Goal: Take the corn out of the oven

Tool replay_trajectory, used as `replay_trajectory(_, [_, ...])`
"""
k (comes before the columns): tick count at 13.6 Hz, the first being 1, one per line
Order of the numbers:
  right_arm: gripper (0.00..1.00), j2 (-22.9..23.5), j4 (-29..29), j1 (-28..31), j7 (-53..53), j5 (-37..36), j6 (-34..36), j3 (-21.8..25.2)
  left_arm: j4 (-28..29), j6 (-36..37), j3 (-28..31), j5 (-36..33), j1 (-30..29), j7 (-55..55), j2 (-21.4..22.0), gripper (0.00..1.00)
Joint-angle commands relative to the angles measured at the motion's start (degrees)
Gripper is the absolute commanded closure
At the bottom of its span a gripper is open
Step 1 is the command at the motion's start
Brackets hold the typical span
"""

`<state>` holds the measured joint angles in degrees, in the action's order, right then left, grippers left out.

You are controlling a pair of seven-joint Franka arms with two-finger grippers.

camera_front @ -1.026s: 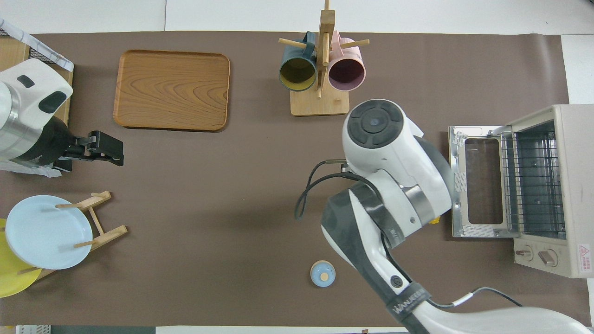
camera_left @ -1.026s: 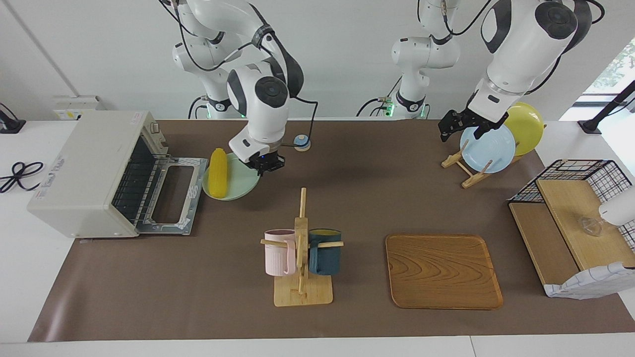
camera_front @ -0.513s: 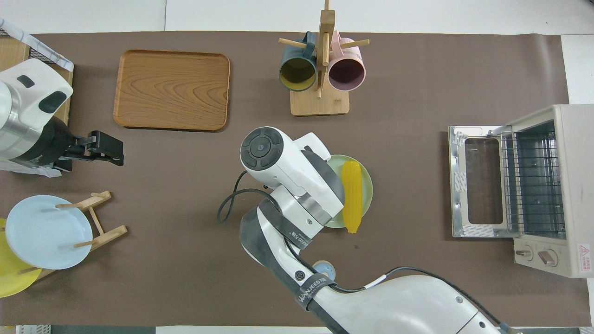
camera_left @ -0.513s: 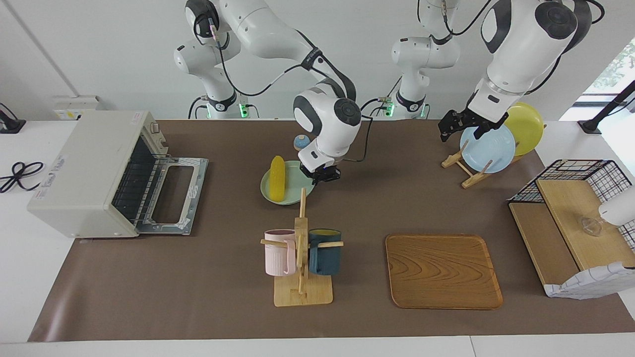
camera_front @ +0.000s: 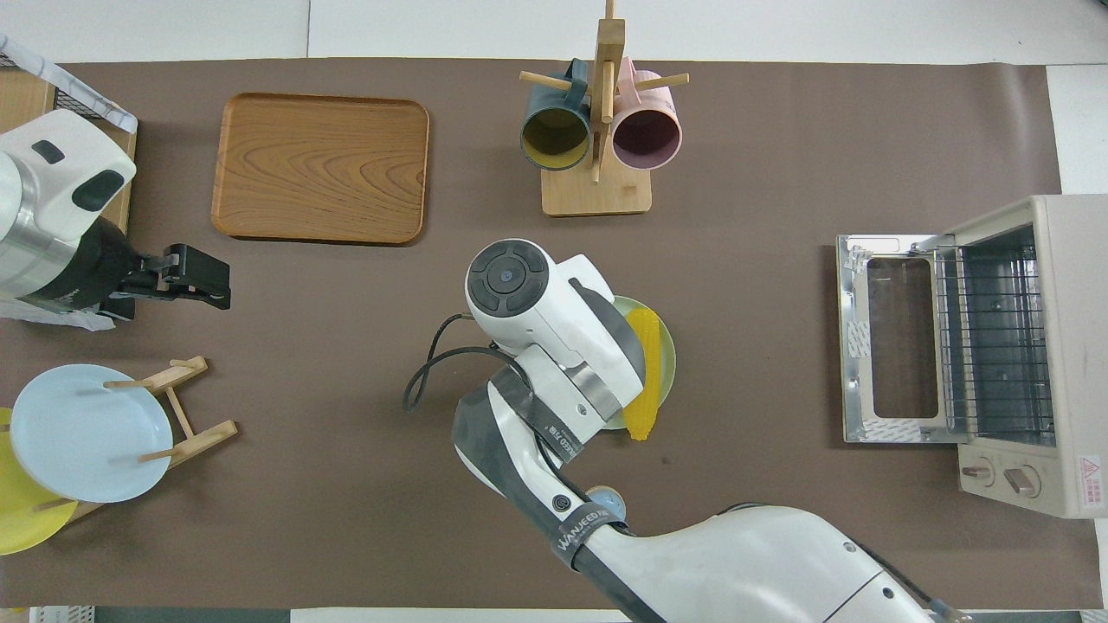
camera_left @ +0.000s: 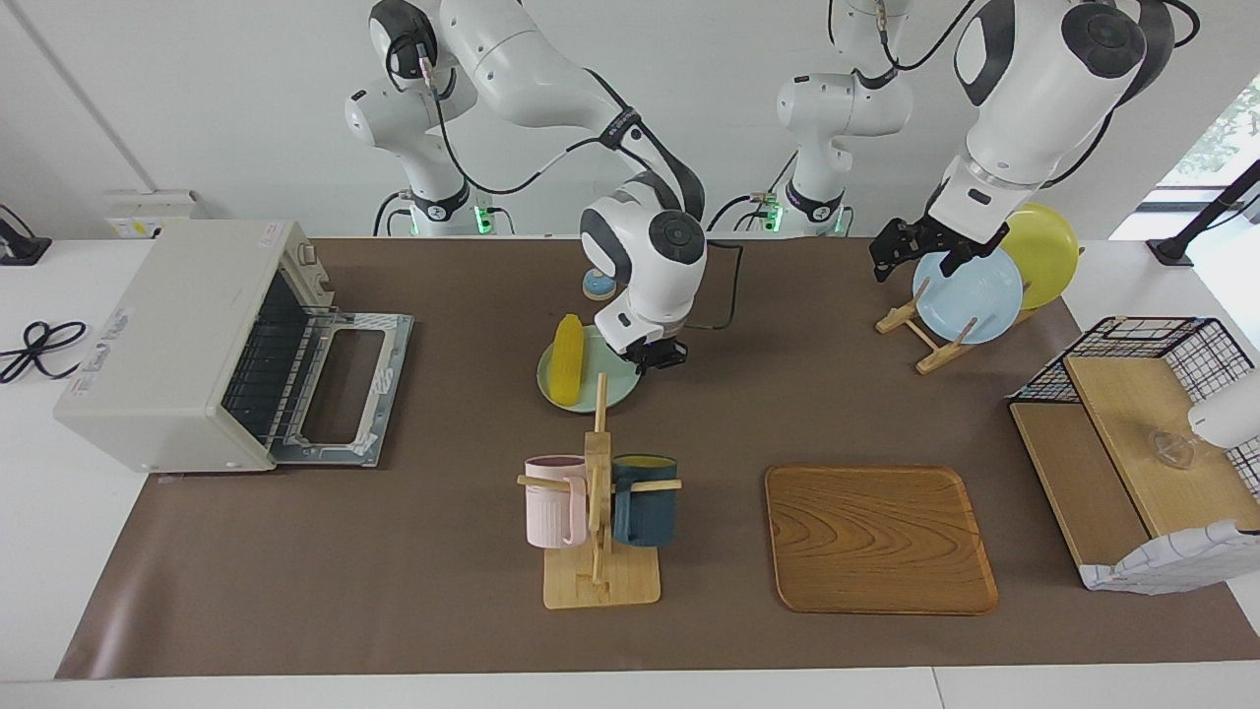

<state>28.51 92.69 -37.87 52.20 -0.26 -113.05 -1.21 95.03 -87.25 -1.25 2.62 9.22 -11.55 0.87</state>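
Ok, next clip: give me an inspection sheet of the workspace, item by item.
Surface: brown mat over a white table.
Job's things: corn lies on a pale green plate on the mat, out of the oven, whose door is folded down; its rack is bare.
Clutter: mug rack with pink and dark blue mugs, wooden tray, plate stand holding blue and yellow plates, wire basket with wooden boards, small blue lidded pot.
Grippers: right gripper at the plate's rim, whether gripping it unclear; left gripper open, waiting over the plate stand.
Cables: black cable loop off the right wrist; coiled cord beside the oven.
Surroundings: white wall, window at one end.
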Motion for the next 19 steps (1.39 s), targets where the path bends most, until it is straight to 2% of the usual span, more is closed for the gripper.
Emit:
replay_trajectory(1, [0.69, -1.61, 1.36, 0.61, 0.10, 1.32, 0.37, -0.37, 0.42, -0.29, -0.25, 0.46, -0.78, 0.13, 0.72, 0.00])
replay_trajectory(3, [0.64, -1.61, -1.09, 0.43, -0.16, 0.18, 3.00, -0.28, 0.51, -0.29, -0.25, 0.19, -0.78, 0.13, 0.80, 0.00])
replay_trajectory(5, [0.65, -2.66, -1.90, 1.48, -1.82, -4.81, 6.61, -0.11, 0.51, -0.37, -0.25, 0.19, -1.39, 0.13, 0.80, 0.00])
replay_trajectory(7, [0.75, -5.82, -1.29, 4.72, -4.46, -6.06, 9.76, 0.15, 0.42, -1.95, -0.34, 0.19, -1.48, 0.04, 0.72, 0.00])
replay_trajectory(10, [1.00, -8.11, 0.73, 9.82, -9.29, -10.97, 14.61, 0.24, 0.51, -3.01, -0.34, 0.28, -1.39, 0.13, 0.63, 0.00])
replay_trajectory(13, [1.00, -8.82, 2.13, 13.69, -13.16, -15.99, 18.39, 0.16, 1.21, -4.50, -0.60, 0.72, -0.69, 0.22, 0.71, 0.00])
replay_trajectory(15, [1.00, -10.31, 6.95, 16.59, -15.27, -16.08, 16.74, 0.16, 2.61, -5.12, -0.86, 2.12, 1.58, 0.04, 0.80, 0.00])
replay_trajectory(19, [1.00, -12.86, 16.19, 21.34, -17.82, -16.96, 8.58, 0.24, 7.00, -10.64, -0.86, 4.93, 8.78, -4.33, 0.28, 0.00])
